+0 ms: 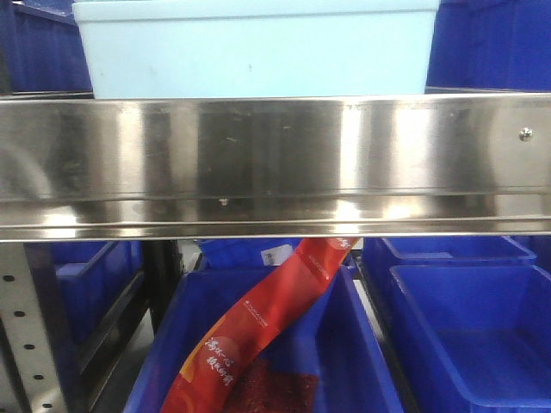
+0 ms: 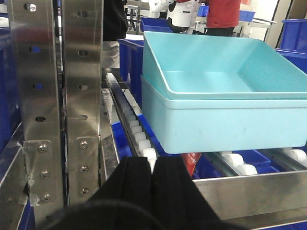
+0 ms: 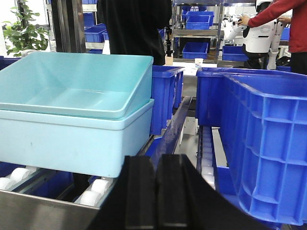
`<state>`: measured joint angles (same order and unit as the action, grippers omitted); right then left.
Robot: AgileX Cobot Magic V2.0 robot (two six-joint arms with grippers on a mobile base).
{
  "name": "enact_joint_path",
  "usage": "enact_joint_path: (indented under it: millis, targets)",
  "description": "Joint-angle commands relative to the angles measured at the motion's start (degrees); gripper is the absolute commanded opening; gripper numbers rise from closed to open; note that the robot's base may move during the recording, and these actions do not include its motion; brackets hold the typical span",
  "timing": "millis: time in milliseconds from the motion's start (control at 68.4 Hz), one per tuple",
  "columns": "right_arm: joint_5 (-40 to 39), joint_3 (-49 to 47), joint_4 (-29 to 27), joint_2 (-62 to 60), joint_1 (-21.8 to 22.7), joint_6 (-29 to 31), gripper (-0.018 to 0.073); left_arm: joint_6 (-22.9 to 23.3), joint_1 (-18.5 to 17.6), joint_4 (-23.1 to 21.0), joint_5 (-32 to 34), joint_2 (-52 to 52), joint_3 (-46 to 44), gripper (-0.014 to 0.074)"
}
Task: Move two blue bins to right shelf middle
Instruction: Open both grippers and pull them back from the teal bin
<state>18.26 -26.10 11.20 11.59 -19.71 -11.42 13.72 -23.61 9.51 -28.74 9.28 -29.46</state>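
Observation:
Two pale aqua bins sit nested on the roller tracks of the right shelf middle tier, behind its shiny steel front rail (image 1: 275,155). The lower bin (image 2: 225,124) stands flat. The upper bin (image 2: 216,62) lies tilted inside it. The front view shows only the lower bin's front wall (image 1: 258,52) above the rail. My left gripper (image 2: 152,163) is shut and empty, just in front of the stack's left front corner. In the right wrist view the stack (image 3: 72,139) is on the left. My right gripper (image 3: 157,160) is shut and empty by its right front corner.
Perforated steel uprights (image 2: 57,96) stand left of the stack. Dark blue ribbed bins (image 3: 259,139) crowd the tier on the right and behind. On the tier below, dark blue bins (image 1: 465,327) hold a red package (image 1: 258,327). People and a white robot stand in the background.

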Motion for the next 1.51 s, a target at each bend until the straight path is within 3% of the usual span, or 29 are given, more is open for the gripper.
enact_joint_path:
  millis: [0, 336, 424, 570, 702, 848, 951, 1492]
  targets:
    - [-1.52, 0.22, 0.69, -0.25, 0.21, -0.07, -0.0162, 0.36, -0.04, 0.15, 1.13, -0.28, 0.03, -0.0111]
    - [-1.52, 0.22, 0.69, -0.25, 0.21, -0.07, -0.0162, 0.08, 0.65, -0.54, 1.48, -0.45, 2.73, -0.0111]
    - [-1.52, 0.22, 0.69, -0.25, 0.21, -0.07, -0.0162, -1.5, 4.17, -4.22, 3.83, -1.73, 5.92, -0.0111]
    - [-1.52, 0.22, 0.69, -0.25, 0.21, -0.07, -0.0162, -10.52, 11.37, -9.51, 12.34, -6.69, 13.89, -0.0111]
    - [-1.52, 0.22, 0.69, -0.25, 0.21, -0.07, -0.0162, -10.85, 15.54, -9.9, 20.7, -9.28, 22.66, -0.0111]
    - [-1.83, 0.22, 0.69, -0.25, 0.21, -0.07, -0.0162, -10.74, 15.88, -8.98, 30.94, -9.28, 29.46, -0.0111]
    - [-1.94, 0.22, 0.69, -0.25, 0.21, -0.07, -0.0162, -10.64, 15.88, -8.65, 26.92, -9.28, 29.46, -0.0111]
    - [-1.94, 0.22, 0.69, -0.25, 0.21, -0.07, -0.0162, -10.55, 15.88, -8.65, 30.35, -9.28, 29.46, -0.0111]
